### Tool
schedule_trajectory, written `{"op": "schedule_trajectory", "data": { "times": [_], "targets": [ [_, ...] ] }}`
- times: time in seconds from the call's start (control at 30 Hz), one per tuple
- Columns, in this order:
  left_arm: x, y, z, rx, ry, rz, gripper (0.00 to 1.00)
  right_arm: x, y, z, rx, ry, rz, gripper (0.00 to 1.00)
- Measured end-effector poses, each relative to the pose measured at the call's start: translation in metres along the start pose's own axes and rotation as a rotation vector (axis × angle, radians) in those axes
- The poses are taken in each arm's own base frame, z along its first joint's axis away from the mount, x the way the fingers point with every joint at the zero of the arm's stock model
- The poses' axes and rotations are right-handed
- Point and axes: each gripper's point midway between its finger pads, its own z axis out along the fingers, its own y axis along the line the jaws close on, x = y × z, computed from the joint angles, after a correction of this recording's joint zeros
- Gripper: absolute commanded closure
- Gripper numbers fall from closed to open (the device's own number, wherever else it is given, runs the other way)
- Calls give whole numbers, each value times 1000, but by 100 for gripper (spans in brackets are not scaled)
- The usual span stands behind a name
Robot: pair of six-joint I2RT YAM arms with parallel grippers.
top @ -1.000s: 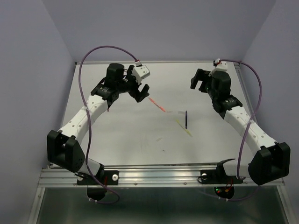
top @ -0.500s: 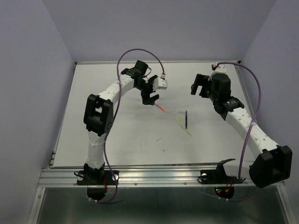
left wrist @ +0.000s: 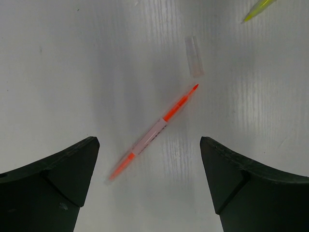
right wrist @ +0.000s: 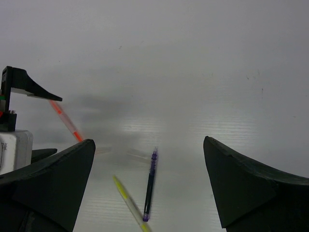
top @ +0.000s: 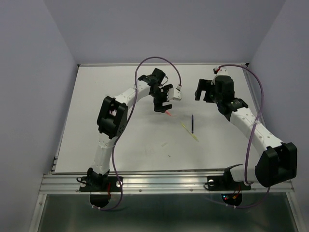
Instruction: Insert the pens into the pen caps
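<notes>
White table: the flat top carrying everything, with both arms reaching toward its far half.
Left arm: bent up from the near left, with its wrist over the far middle.
Right arm: stretched from the near right toward the far right.
Left gripper: spread wide and holding nothing. One finger sits on each side of the orange pen below it, and neither touches the pen.
Right gripper: spread wide and empty, hanging over bare table on the far side of two pens.
Orange pen: lies flat at the far middle. Its long axis runs far-left to near-right, with the tip at the near-right end.
Blue pen: lies right of centre, running almost straight near to far.
Yellow pen: slants far-left to near-right by the blue pen's near end. Whether the two touch cannot be told.
Cap: a pale tube lying just past the orange pen's tip, with a small gap between them.
</notes>
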Motion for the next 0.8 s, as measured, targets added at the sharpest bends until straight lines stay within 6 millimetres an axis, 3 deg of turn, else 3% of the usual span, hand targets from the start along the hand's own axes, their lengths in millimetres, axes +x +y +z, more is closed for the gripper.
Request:
{"op": "schedule_trajectory", "data": {
  "times": [0.27, 0.4, 0.67, 0.8],
  "targets": [
    [21, 7, 6, -35, 41, -21, 5, 2, 1, 0, -7, 6, -1, 0],
    [33, 2, 19, -29, 63, -36, 9, 2, 2, 0, -12, 8, -1, 0],
    [39, -7, 28, -16, 76, -61, 40, 6, 4, 3, -25, 24, -2, 0],
    [39, -13, 28, -18, 86, -60, 47, 9, 5, 5, -28, 33, -3, 0]
  ]
}}
